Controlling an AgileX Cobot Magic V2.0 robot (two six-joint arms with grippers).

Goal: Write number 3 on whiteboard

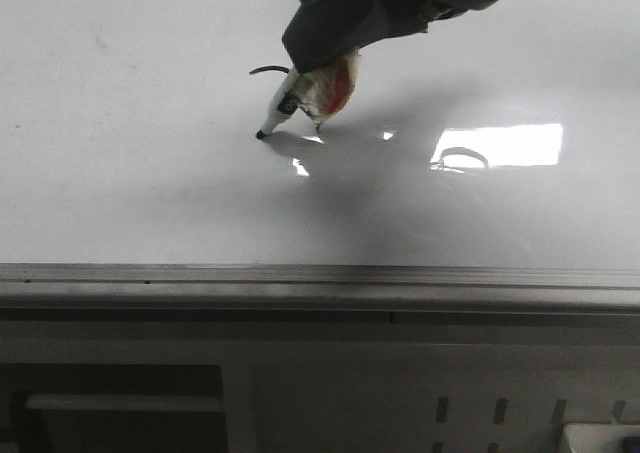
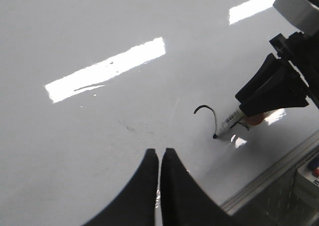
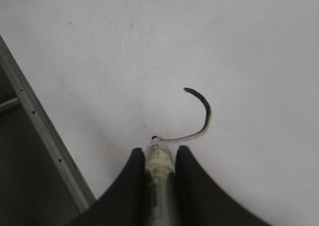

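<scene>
The right hand (image 3: 159, 158) gripped a marker (image 1: 283, 107) tilted with its tip touching the whiteboard (image 1: 120, 193), at the end of the 3 (image 3: 202, 113), so far one curved stroke, while the left hand (image 2: 159, 161) hovered nearby, pinched closed and empty.

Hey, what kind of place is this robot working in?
Probably a lab or robot test bench, though little of the room shows. A whiteboard lies flat with a metal rail along its edge, a perforated panel sits below, and the right gripper holds a marker drawing a stroke.
</scene>
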